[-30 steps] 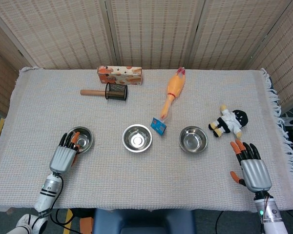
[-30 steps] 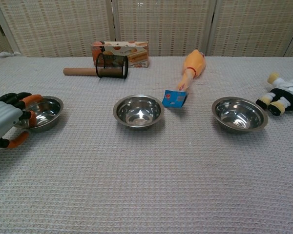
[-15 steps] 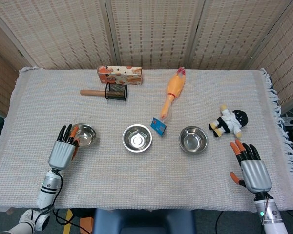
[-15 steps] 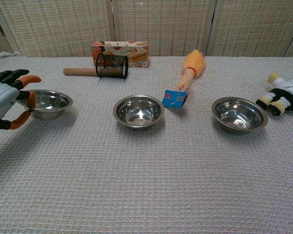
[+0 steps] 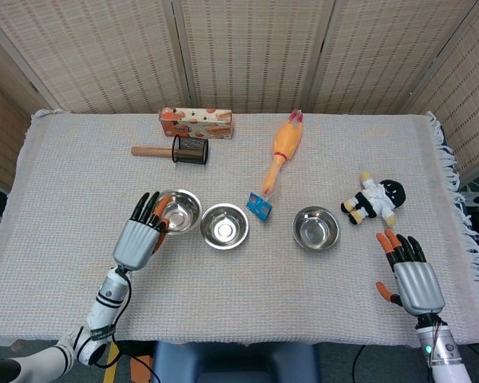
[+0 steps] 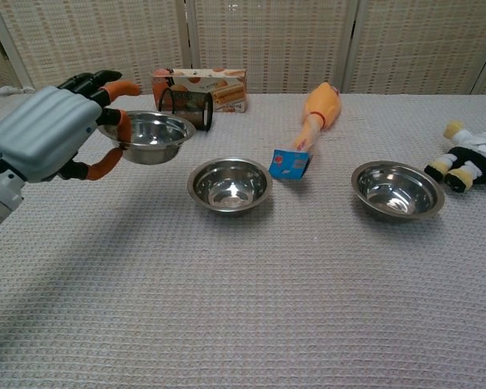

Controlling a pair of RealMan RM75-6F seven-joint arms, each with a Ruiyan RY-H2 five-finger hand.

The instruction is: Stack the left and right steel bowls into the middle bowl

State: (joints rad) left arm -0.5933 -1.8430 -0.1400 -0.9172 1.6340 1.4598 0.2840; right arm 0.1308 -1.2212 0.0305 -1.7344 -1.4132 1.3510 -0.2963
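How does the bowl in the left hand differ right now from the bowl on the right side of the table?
The left bowl is gripped at its rim by the left hand and lifted off the cloth; the right bowl rests on the table, untouched. The left bowl is close beside the middle bowl; the right bowl sits well apart from it. Both are round, shiny steel, upright, and look empty.

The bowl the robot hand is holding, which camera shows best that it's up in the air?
The chest view. From the side, the held bowl clearly hangs above the tablecloth, gripped at its rim by the left robot hand. The head view looks straight down, so the bowl just looks like it sits beside the middle bowl.
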